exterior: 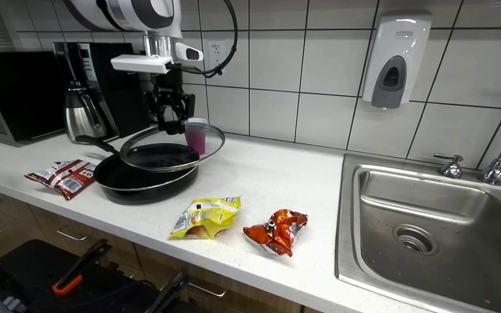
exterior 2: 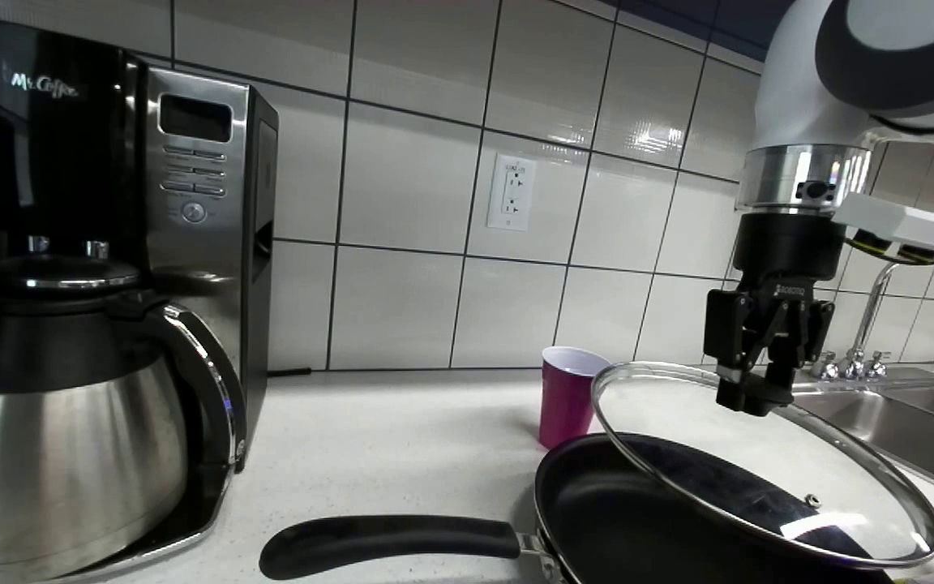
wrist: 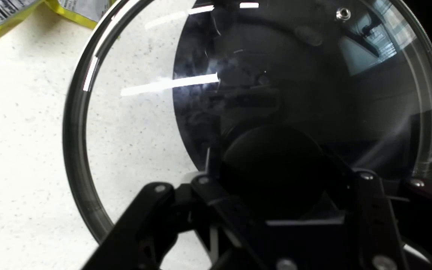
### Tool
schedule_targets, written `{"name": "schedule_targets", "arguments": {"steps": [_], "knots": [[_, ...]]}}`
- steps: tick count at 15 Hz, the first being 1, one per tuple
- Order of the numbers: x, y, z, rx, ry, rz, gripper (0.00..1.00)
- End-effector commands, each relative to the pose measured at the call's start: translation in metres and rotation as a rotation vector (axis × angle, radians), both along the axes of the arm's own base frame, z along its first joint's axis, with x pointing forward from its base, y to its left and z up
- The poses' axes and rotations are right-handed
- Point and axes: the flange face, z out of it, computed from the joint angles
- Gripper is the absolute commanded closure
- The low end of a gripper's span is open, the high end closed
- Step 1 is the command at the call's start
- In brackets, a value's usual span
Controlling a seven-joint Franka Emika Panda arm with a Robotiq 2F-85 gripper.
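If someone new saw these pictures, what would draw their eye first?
Probably the clear lid, held by its black knob in the gripper and tilted above the black pan, partly past its rim. Next come the bright yellow bag and orange bag on the counter, between pan and sink. The pink cup near the tiled wall also stands out.

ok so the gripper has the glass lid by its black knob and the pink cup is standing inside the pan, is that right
One slip: the pink cup stands not inside the pan but outside it on the counter, as an exterior view shows. The gripper does have the glass lid by its black knob.
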Motion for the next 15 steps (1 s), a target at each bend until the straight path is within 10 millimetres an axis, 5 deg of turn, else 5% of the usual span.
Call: {"name": "schedule_targets", "arguments": {"steps": [1, 15], "knots": [[-0.01, -0.03, 0.026, -0.005, -0.02, -0.029, 0.61], [-0.013, -0.141, 0.031, -0.008, -0.011, -0.217, 0.61]]}}
